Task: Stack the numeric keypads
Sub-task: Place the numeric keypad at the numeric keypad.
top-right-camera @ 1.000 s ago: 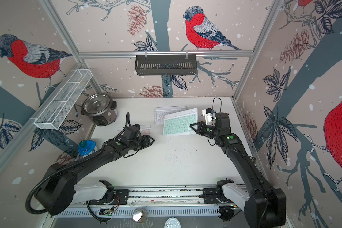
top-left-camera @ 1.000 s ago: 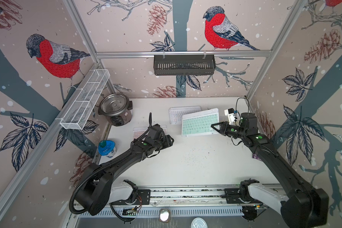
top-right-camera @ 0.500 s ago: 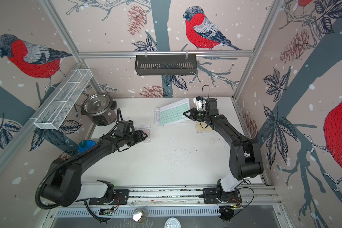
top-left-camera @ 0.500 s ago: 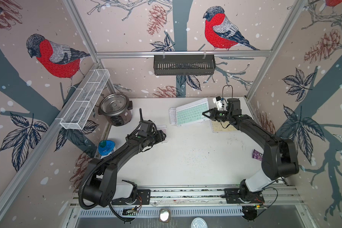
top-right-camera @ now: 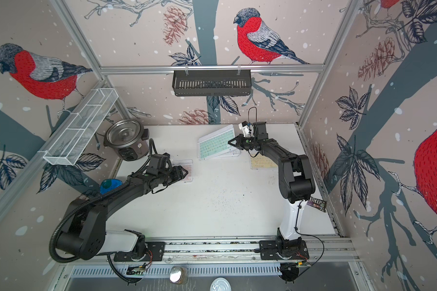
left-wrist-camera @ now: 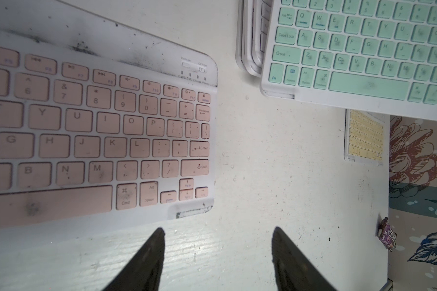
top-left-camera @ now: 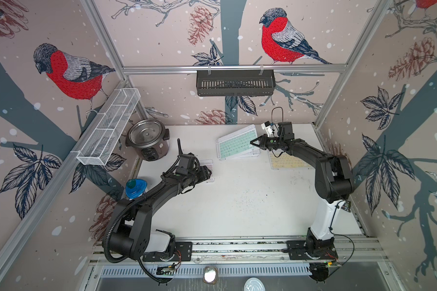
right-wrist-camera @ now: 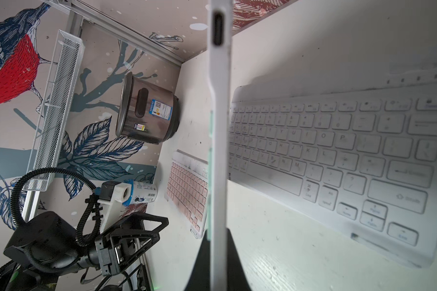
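Mint keypad point(top-left-camera: 237, 144) pinched in right jaws, pink keypad point(left-wrist-camera: 99, 131) beside left jaws

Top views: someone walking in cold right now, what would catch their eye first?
The mint green keypad, clamped at one edge by the right gripper and held askew over a white keypad at the back of the table. Next, the pink keypad lying flat near the left gripper, whose jaws are open and empty. All round, red-breasted birds cover the walls.
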Available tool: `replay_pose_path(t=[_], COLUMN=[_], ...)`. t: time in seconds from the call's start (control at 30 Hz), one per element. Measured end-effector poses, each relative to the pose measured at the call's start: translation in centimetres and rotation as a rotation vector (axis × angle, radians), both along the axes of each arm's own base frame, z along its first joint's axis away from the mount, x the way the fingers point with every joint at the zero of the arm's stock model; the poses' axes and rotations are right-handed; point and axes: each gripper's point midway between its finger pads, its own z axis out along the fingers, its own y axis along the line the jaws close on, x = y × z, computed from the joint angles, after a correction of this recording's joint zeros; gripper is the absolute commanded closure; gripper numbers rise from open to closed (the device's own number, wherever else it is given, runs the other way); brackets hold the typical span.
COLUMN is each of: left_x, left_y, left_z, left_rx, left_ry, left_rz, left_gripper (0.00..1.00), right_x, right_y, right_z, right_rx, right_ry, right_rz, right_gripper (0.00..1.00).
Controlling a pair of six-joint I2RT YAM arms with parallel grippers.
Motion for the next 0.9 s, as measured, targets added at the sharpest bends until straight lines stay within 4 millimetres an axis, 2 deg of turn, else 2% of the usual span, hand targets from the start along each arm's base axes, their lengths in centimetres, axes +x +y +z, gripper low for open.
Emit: replay_pose_path(t=[0.3, 0.67, 0.9], left_x=[0.1, 0.7, 0.9], left_y=[-0.1, -0.3, -0.4], left_z=[-1.1, -1.9, -2.2], left_rx=[0.007, 0.013, 0.015], left_ry=[0.023, 0.047, 0.057], left_rz=[0.000, -0.001, -0.003], left_gripper=[0.33, 0.34, 0.34], right_x=[1.7, 3.8, 4.2], right_y=[0.6, -0.2, -0.8], right_z=[-1.2, -2.4, -3.6], right_rx=[0.034, 0.064, 0.066], right_ry=[0.011, 0.031, 0.056], right_rz=[0.031, 0.021, 0.013], right_gripper=[0.92, 0.87, 0.86])
